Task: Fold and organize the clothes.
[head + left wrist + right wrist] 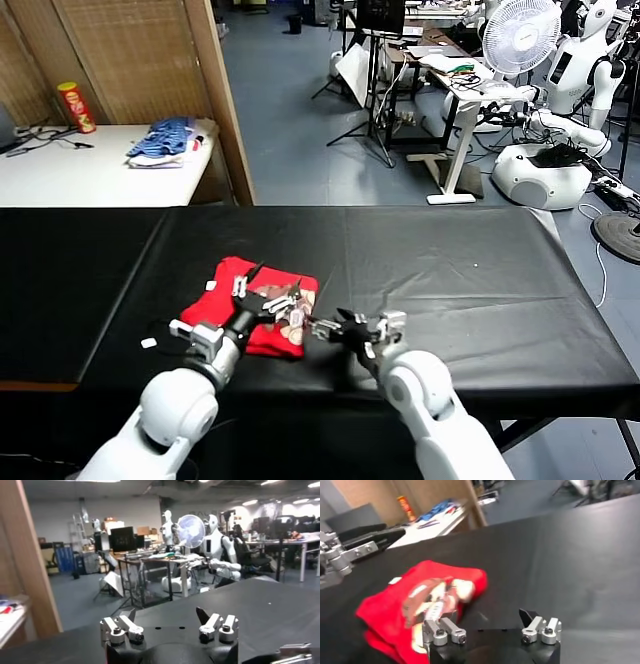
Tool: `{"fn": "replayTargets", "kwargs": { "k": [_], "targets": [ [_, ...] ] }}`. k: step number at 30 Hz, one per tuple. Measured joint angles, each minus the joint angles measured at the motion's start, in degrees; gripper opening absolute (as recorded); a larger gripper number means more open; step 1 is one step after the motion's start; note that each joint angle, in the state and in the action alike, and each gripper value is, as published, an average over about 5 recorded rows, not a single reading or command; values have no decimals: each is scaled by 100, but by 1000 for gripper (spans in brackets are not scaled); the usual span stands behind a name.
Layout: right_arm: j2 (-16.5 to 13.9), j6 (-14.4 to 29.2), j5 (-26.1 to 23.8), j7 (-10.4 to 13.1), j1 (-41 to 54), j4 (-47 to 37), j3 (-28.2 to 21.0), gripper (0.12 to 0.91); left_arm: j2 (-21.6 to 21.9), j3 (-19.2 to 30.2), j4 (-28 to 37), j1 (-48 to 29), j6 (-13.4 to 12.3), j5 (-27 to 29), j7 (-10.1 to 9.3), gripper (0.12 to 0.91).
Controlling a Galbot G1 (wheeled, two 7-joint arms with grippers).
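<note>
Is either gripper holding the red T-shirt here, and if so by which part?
Nothing is held. The left gripper is open above the folded red T-shirt, and the right gripper is open beside it, both empty.

A black-covered table (450,290) carries the folded red T-shirt (262,335).

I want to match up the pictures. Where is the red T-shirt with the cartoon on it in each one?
Head view: the red T-shirt lies folded on the black table, just ahead of the left hand.
Left wrist view: not in it; only the table and the room beyond show.
Right wrist view: it lies crumpled past the right hand, print up.
Shared landmark: the black table appears in all three.
</note>
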Motion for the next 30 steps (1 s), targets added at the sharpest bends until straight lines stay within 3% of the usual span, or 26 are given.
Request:
{"fn": "replayTargets", "kwargs": {
  "k": [7, 10, 14, 18, 24, 27, 30],
  "targets": [
    [371, 122, 555, 333, 480, -680, -65, 617, -79, -91, -11, 242, -12, 25, -55, 798],
    [491, 177, 559, 349, 637, -929, -71, 506, -92, -145, -40, 323, -16, 23, -70, 798],
    [510, 409, 155, 103, 810, -1207, -148, 307, -111, -248, -51, 450, -65, 27, -74, 798],
    [382, 860, -729, -394, 970, -1434, -281, 158, -158, -349, -29, 563, -140, 27, -89, 798],
    [-125, 1809, -2480, -1380, 1037, -1495, -417, 191, -173, -477, 52, 659, -242, -36, -145, 798],
    [-496, 2418, -3167, -1574, 945, -1400, -375, 321, -156, -543, 126, 696, -326, -95, -192, 798],
    [-881, 3002, -3668, -1584, 765, -1233, -284, 488, -123, -602, 215, 750, -397, -134, -203, 798]
  ]
}}
